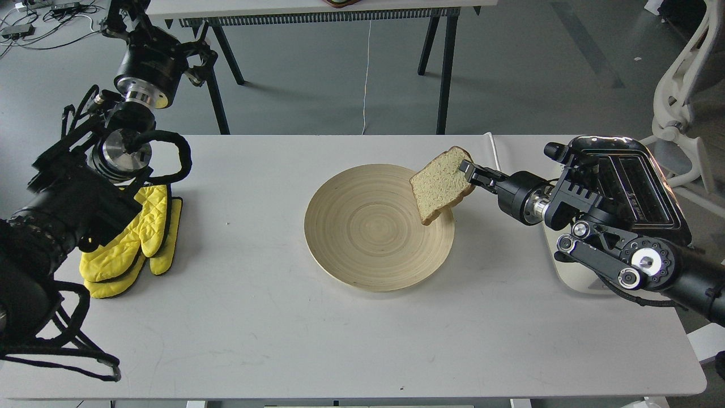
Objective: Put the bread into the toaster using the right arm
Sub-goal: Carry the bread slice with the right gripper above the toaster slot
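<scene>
My right gripper (468,171) is shut on the right edge of the bread (440,184), a pale speckled slice with a brown crust. The slice hangs tilted in the air above the right rim of the round wooden plate (362,238). The cream-white toaster (640,187) with its chrome top stands at the table's right edge, partly hidden behind my right arm. My left arm rises at the far left, and its gripper (122,14) is small and dark near the top edge, so its fingers cannot be told apart.
Yellow oven mitts (136,241) lie at the table's left beside my left arm. The toaster's white cord (501,170) runs over the table's far edge. A second table's legs and a white chair (685,107) stand beyond.
</scene>
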Controlling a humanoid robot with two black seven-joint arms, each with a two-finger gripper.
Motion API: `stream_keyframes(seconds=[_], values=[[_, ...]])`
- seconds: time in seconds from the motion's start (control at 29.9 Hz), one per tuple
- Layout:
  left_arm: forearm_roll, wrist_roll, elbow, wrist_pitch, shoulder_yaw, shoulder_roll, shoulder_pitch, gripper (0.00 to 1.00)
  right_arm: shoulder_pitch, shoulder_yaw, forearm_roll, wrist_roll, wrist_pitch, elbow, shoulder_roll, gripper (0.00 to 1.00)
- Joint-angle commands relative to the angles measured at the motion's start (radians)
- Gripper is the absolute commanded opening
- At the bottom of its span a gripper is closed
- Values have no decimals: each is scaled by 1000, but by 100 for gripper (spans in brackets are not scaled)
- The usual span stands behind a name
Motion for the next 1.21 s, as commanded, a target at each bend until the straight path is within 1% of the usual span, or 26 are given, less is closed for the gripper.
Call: stream_keyframes(seconds=[0.0, 0.1, 0.2, 0.3, 0.47, 0.6, 0.77, 0.97, 1.17], values=[[0, 0, 0, 0, 0, 0, 0, 100, 94, -3, 1, -2, -1, 53, -113, 0], [0, 0, 0, 0, 0, 0, 0, 100, 158, -11, 1, -7, 8, 114, -221, 1], [0, 0, 0, 0, 0, 0, 0, 100, 197, -20, -5, -15, 14, 177, -353, 1], [0, 0, 0, 0, 0, 0, 0, 100, 212, -20, -8, -51, 68, 236, -459, 1], [0, 0, 0, 0, 2, 0, 0, 100, 205, -20, -9, -93, 171, 357, -627, 1], [0, 0, 1, 0, 3, -1, 0, 100, 188, -21, -11, -114, 192, 432, -722, 1], [0, 0, 0, 0, 3, -1, 0, 100, 152, -49, -25, -125, 197, 495, -784, 1], [0, 0, 0, 0, 3, -1, 0, 100, 149, -101, -65, -131, 197, 498, -812, 1], [0, 0, 0, 0, 5, -1, 0, 100, 145, -115, -80, -137, 197, 494, -832, 1]])
